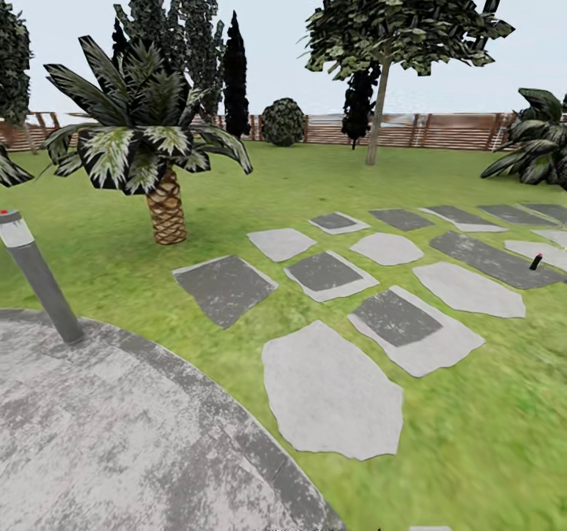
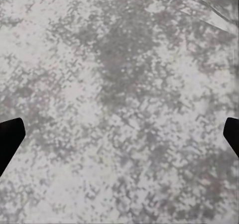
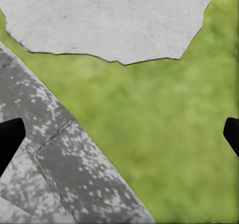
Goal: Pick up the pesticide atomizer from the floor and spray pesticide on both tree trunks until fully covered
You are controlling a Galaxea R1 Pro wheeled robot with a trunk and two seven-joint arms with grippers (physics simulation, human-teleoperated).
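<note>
Where the stepping slabs (image 1: 331,393) cross the lawn (image 1: 472,452), the pesticide atomizer (image 1: 535,261) stands on a dark slab, far right. Both sets of fingers (image 2: 10,139) (image 3: 10,139) hang spread wide, empty, above paving (image 2: 119,104) and grass.

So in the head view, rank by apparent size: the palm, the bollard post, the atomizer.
1. Palm, largest.
2. Bollard post; it stands nearer the camera, so true size is unsure.
3. Pesticide atomizer, smallest by far.
</note>
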